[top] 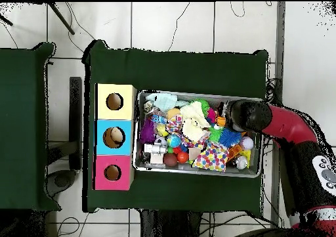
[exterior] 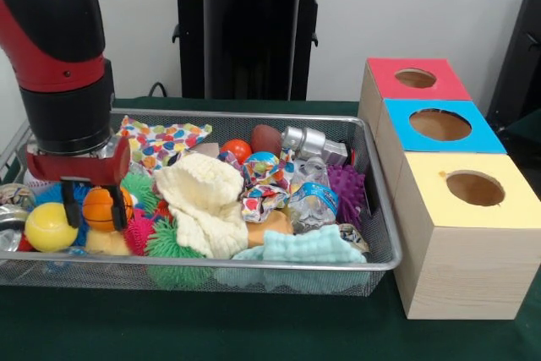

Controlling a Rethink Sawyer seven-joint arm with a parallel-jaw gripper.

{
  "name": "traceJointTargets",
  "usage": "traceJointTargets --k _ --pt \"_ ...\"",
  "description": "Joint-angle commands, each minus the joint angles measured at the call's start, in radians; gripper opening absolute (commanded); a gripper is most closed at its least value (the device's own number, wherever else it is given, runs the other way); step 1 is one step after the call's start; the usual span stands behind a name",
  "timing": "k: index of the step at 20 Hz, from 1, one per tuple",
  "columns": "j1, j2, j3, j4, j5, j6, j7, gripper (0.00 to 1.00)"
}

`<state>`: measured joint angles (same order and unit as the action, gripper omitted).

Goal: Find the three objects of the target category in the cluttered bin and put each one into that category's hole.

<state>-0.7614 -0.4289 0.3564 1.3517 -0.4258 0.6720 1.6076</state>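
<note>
The pincer is seen lowered into the left end of the bin in the front view, its two black fingers spread apart and standing to either side of a small orange ball. Whether the fingers press on the ball or merely flank it cannot be told.

Just beside the pincer, toward the picture's left, a smooth yellow ball is recorded. Directly below the pincer a pale yellow soft item is partly seen, too hidden to be identified with certainty. To the pincer's right, a green spiky ball and a cream knitted cloth are noted, touching one another. Further right an orange-brown soft shape lies half buried under a patterned wrapper.

The red-topped hole is located well apart from the pincer, outside the bin's opposite end, at the far box of the row; the blue-topped box and yellow-topped box stand next to it.

In the overhead view the arm is shown reaching over the bin's end farthest from the boxes.
</note>
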Motion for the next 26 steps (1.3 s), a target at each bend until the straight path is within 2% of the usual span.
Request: traceJointTargets --k 1,7,10,21,26 --pt "-0.026 0.005 0.051 0.129 -0.135 -0.112 -0.183 1.0" --pt "-0.03 0.084 0.045 0.132 -0.178 -0.198 -0.148 1.0" --pt "-0.038 0.093 0.037 0.153 -0.18 -0.206 -0.127 1.0" --pt "0.049 -0.234 -0.112 0.417 -0.071 0.008 0.053 1.0" --pt "0.085 -0.331 -0.17 0.472 -0.026 0.114 0.075 1.0"
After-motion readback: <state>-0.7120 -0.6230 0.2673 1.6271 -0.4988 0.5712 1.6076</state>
